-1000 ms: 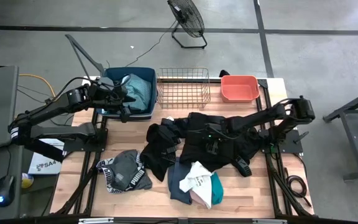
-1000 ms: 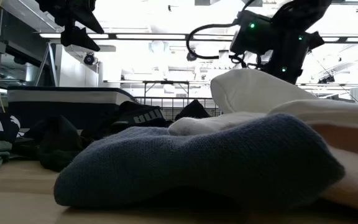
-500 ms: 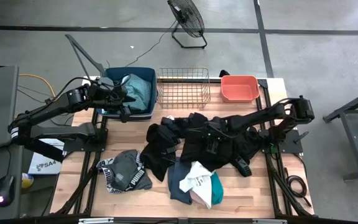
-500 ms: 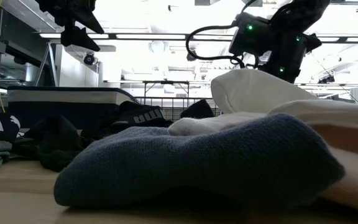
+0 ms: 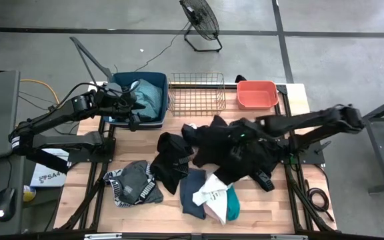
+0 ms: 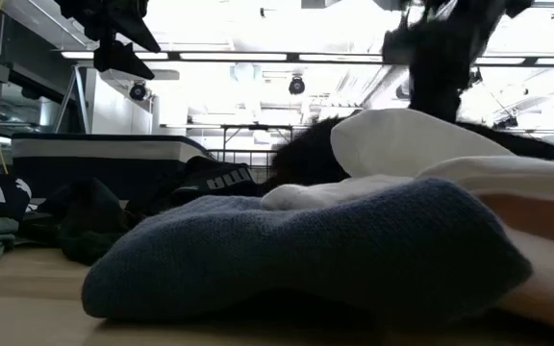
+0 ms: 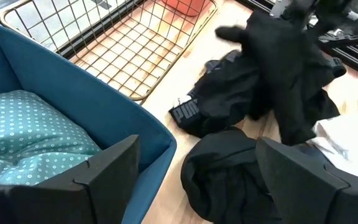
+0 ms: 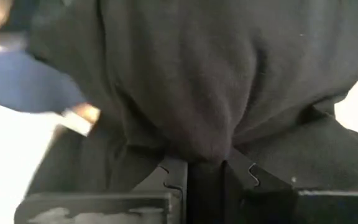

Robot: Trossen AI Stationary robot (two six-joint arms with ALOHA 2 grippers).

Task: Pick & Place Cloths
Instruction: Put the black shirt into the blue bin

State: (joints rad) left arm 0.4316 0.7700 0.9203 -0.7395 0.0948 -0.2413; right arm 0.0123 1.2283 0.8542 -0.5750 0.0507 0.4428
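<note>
My right gripper [image 5: 237,139] is shut on a big black garment [image 5: 239,150] at the table's middle, and it also shows in the right wrist view [image 8: 205,177]. In the low view the garment [image 6: 306,159] hangs below it. My left gripper [image 5: 133,115] hovers open and empty over the near right corner of the blue tub [image 5: 115,100], where a teal dotted cloth [image 7: 30,124] lies. Another black cloth [image 5: 172,157] lies left of the garment. A pile of slate-blue, white, teal and pink cloths [image 5: 209,193] lies near the front edge. My right gripper pinches a gathered bunch of the black garment [image 8: 204,146] between its two fingers, several layers by the folds. The fingers come from above, slanting from the table's right. The bunch is raised, and the garment hangs down and spreads around it, its outer parts [image 5: 262,167] on the table.
A wire mesh basket [image 5: 197,93] and a coral tub [image 5: 257,93] stand along the far edge, right of the blue tub. A grey, black and white cloth [image 5: 135,183] lies at the front left. Bare wood shows at the table's front corners.
My right gripper has risen and drawn a little toward the table's right edge, having closed on the black garment. The garment's middle has been pulled up into a peak and its left part drawn in, while its right edge stays on the table.
</note>
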